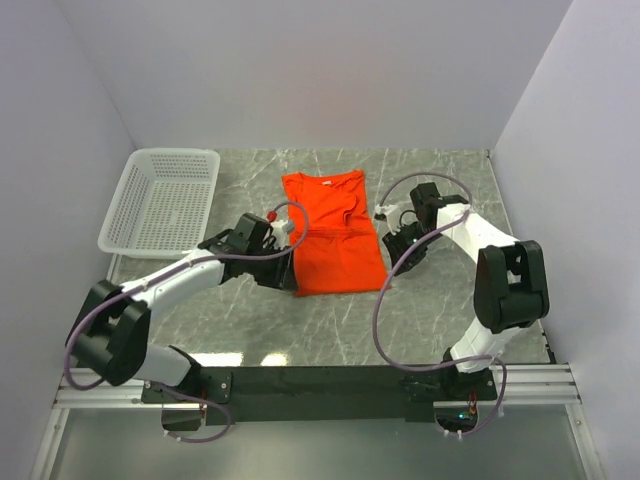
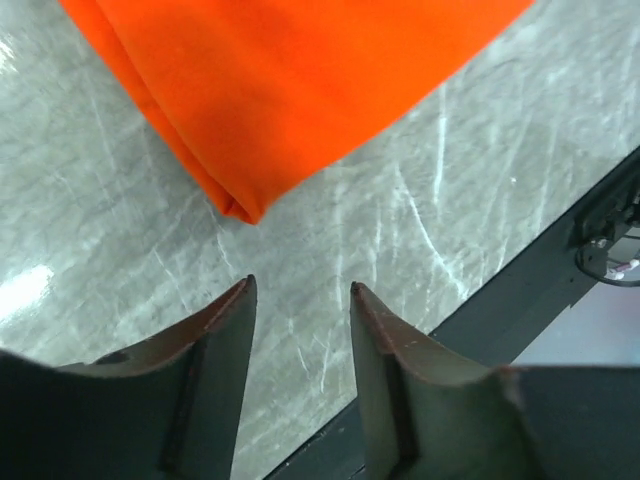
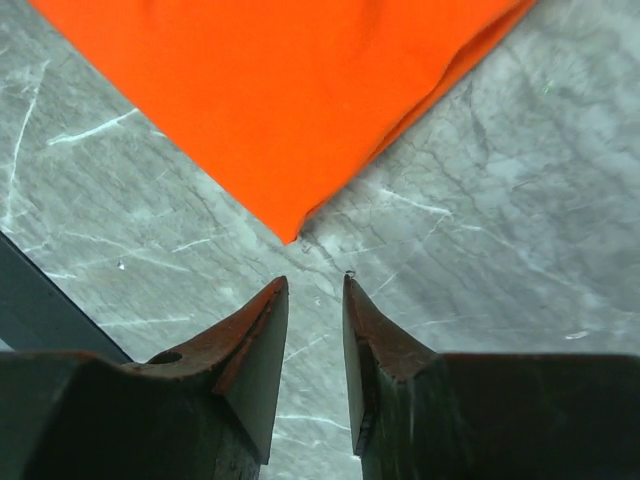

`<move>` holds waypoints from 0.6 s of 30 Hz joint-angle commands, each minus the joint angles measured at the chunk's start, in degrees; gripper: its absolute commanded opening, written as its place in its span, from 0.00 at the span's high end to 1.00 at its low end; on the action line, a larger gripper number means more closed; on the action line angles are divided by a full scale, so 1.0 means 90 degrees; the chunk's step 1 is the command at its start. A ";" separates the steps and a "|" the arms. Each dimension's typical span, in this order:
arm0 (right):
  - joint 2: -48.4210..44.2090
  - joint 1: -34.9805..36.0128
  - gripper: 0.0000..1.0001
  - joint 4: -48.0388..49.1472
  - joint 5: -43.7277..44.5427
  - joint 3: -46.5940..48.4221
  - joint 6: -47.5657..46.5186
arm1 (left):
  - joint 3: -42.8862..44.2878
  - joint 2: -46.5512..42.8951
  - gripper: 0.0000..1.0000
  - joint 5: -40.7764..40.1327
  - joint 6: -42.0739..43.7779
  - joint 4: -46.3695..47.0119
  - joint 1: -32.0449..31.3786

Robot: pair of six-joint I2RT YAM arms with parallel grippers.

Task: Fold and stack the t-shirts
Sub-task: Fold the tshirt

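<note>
Orange t-shirt (image 1: pixel 333 232) lies flat mid-table (image 1: pixel 450 300), collar to the far side, sleeves apparently tucked in so it reads as a narrow oblong. A doubled edge shows at its corner in the left wrist view, so I judge the lengthwise folds done. Left gripper (image 2: pixel 301 284) sits just off the near left corner, jaws apart and holding nothing. Right gripper (image 3: pixel 314 279) sits beside a right-hand corner, jaws a little apart, also bare, both clear of the cloth. Probably left to do are a crosswise fold and stacking; no other shirt or pile shows. White basket (image 1: pixel 175 153) stands far left, well apart
</note>
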 commanded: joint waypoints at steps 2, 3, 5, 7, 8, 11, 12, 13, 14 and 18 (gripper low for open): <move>-0.0396 -0.0042 0.63 -0.0091 -0.0505 0.0281 -0.0643 | 0.0334 -0.0566 0.50 -0.0285 0.0143 -0.0202 -0.0005; -0.0551 0.0006 0.63 -0.0092 -0.0673 0.0291 -0.1050 | 0.0344 -0.0789 0.50 -0.0479 0.0260 -0.0134 -0.0005; -0.0757 0.0046 0.59 -0.0062 -0.1043 0.0194 -0.1608 | 0.0305 -0.1024 0.48 -0.0704 0.0630 0.0148 -0.0005; -0.1147 0.0182 0.49 -0.0062 -0.1532 -0.0087 -0.2701 | 0.0189 -0.1425 0.47 -0.0813 0.1060 0.0625 -0.0005; -0.1274 0.0250 0.46 0.0015 -0.1592 -0.0225 -0.3034 | 0.0111 -0.1706 0.45 -0.0755 0.1642 0.0802 -0.0015; -0.1587 0.0592 0.40 0.0220 -0.1417 -0.0723 -0.4051 | -0.0299 -0.2108 0.43 -0.0278 0.3319 0.1300 -0.0025; -0.1559 0.0699 0.40 0.0279 -0.1136 -0.0850 -0.4207 | -0.0513 -0.2313 0.42 -0.0141 0.3714 0.1350 -0.0035; -0.1520 0.0816 0.40 0.0347 -0.1027 -0.0909 -0.4267 | -0.0612 -0.2402 0.41 -0.0081 0.4057 0.1389 -0.0025; -0.1481 0.0982 0.40 0.0445 -0.0910 -0.0987 -0.4345 | -0.0700 -0.2518 0.40 0.0055 0.4611 0.1351 -0.0035; -0.1432 0.1510 0.40 0.1313 -0.0226 -0.1709 -0.4424 | -0.1109 -0.2607 0.39 0.0387 0.5329 0.1214 -0.0083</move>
